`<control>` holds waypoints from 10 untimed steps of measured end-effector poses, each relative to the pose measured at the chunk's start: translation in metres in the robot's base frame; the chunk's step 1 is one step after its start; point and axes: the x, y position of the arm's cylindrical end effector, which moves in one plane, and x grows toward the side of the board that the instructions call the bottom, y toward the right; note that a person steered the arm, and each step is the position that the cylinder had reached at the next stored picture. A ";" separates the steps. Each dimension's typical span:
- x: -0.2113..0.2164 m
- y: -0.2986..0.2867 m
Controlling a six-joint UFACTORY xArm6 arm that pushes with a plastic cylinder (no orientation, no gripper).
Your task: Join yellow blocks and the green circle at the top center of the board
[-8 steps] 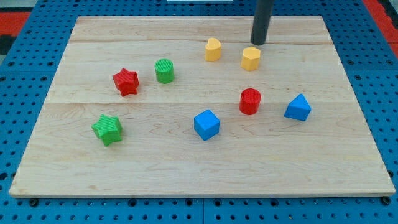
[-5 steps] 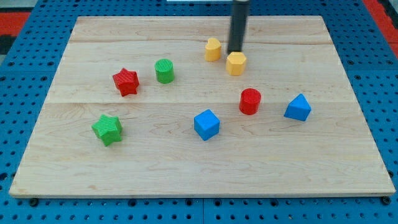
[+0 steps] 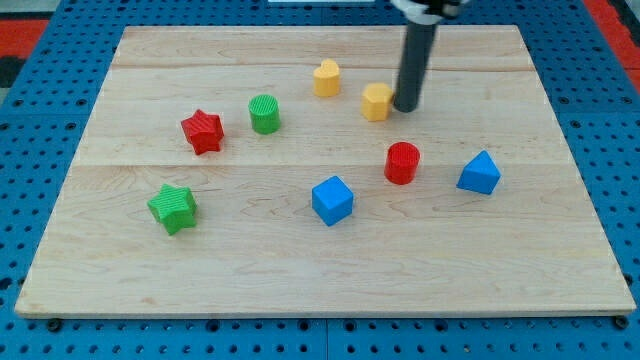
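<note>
Two yellow blocks sit near the board's top centre: a rounded yellow block (image 3: 326,77) and a yellow hexagon (image 3: 376,101) to its lower right, a small gap between them. The green circle (image 3: 264,114) stands left of them, apart. My tip (image 3: 406,107) rests on the board right next to the yellow hexagon's right side, touching or nearly touching it. The dark rod rises from there out of the view's top.
A red star (image 3: 203,131) lies left of the green circle. A green star (image 3: 173,208) is at lower left. A blue cube (image 3: 332,200), a red cylinder (image 3: 402,163) and a blue block (image 3: 479,173) lie below the yellow blocks.
The yellow hexagon was pushed left and slightly down. The rounded yellow block has shifted left and up. My tip went from above the hexagon to its right side.
</note>
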 end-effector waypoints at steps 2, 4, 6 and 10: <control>-0.014 -0.051; 0.043 -0.032; 0.051 -0.172; -0.017 -0.227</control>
